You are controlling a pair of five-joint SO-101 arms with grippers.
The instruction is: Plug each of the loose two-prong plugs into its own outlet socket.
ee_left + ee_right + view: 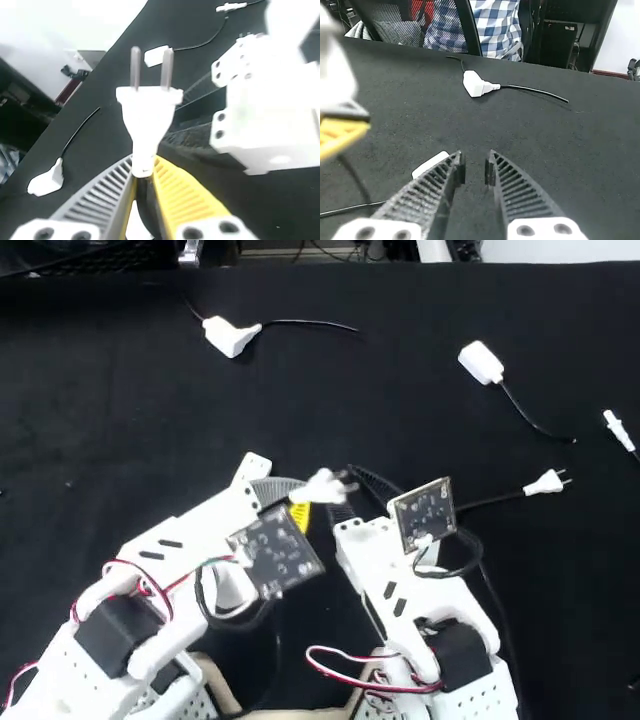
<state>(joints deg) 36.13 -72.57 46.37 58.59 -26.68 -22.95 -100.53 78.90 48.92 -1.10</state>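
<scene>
Two arms over a black bench (120, 420), high view. The left gripper (143, 176), at centre frame, pinches the narrow stem of a white two-prong plug (148, 117) between its grey and yellow fingers. In the left wrist view the prongs point up and away from the fingers. The right gripper (475, 167) stands just right of centre, its fingers slightly parted with nothing between them. A second two-prong plug (546, 481) lies loose on its black cord at right of frame, well apart from both grippers. One white corded block (230, 336) lies at upper left, another (481, 362) at upper right. A small white connector (618, 430) lies at the right edge.
</scene>
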